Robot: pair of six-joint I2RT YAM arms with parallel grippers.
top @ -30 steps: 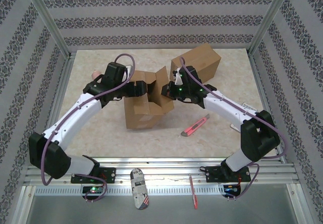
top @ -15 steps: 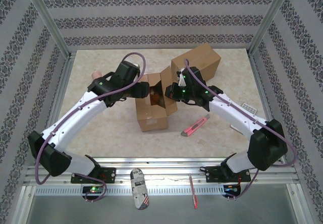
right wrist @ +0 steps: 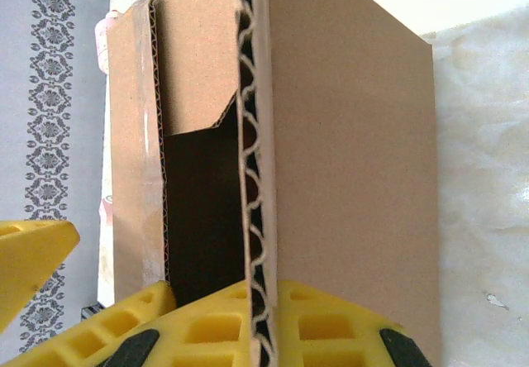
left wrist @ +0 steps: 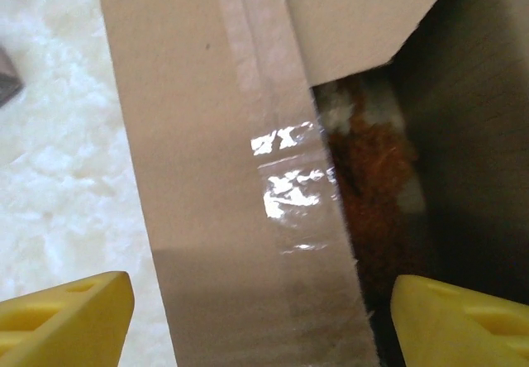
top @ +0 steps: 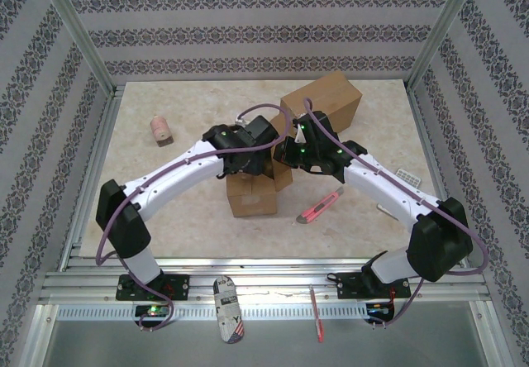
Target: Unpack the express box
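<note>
I'm holding the box (top: 252, 195), mid-table, open: right gripper (right wrist: 258, 327) is pinching its flap (right wrist: 347, 160), left gripper (left wrist: 264, 321) is hovering spread above. Next, I reckon, I'm reaching in carefully for the orange thing (left wrist: 374, 177).

I list: open box (top: 252, 197) centred on the table (top: 190, 214); second box (top: 331, 98) behind it, toward the right; cutter (top: 318, 208) right of the open box; spool (top: 159, 131) off left.

Striped patterned walls (top: 248, 28), aluminium frame (top: 76, 32), beige marbled tabletop (top: 190, 210).
</note>
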